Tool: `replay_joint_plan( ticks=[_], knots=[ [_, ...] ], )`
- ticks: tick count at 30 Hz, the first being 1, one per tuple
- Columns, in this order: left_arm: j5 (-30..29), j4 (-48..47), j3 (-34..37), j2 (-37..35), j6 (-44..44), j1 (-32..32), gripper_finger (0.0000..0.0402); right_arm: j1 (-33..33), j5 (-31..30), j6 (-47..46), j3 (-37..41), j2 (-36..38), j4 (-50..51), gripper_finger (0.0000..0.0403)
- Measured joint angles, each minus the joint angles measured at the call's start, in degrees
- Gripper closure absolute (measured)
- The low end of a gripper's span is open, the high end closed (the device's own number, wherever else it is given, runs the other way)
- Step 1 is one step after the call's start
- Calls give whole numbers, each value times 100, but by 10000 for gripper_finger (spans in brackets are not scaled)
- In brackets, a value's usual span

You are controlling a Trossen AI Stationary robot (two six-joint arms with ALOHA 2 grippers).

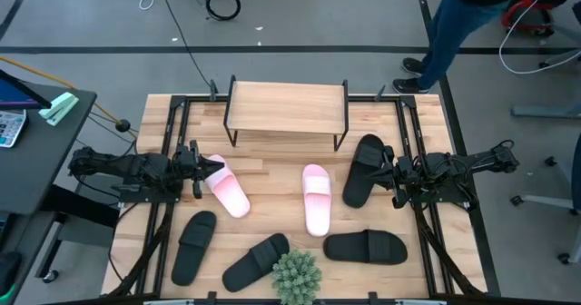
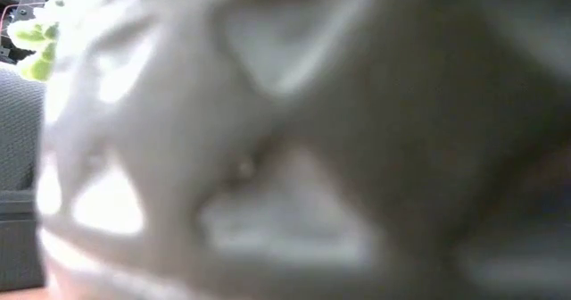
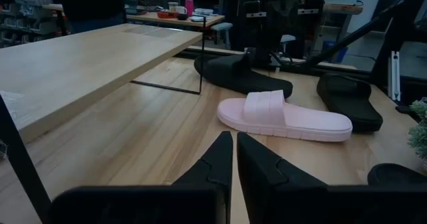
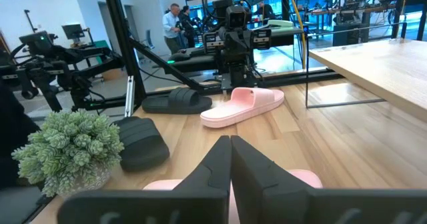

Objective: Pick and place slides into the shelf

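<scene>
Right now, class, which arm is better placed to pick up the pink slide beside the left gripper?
Left. The left gripper sits right at that pink slide, fingers shut; the right gripper waits across the table beside a black slide.

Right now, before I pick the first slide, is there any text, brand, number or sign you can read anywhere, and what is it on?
No text is readable in any view.
Pink slides and black slides: no visible logo or lettering.
Shelf: plain wood top, no label.
Object at the far left edge of the high view: markings too small to read.
Low view: blocked by a blurred close surface, nothing legible.
Screens and equipment behind the table in the wrist views: too small to read.
</scene>
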State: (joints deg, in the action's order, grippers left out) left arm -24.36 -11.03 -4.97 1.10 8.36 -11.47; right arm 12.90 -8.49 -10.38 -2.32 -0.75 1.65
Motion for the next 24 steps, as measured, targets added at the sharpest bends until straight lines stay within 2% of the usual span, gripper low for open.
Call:
replay_joint_plan(
  ticks=[6, 16, 24],
  knots=[
    [0, 1, 0, 1, 0, 0, 365, 1, 0, 1, 1, 0, 0, 389],
    [0, 0, 0, 2, 0, -1, 378, -1, 0, 0, 0, 0, 0, 389],
    [0, 34, 0, 1, 0, 1, 367, 1, 0, -1, 1, -2, 0, 389]
  ],
)
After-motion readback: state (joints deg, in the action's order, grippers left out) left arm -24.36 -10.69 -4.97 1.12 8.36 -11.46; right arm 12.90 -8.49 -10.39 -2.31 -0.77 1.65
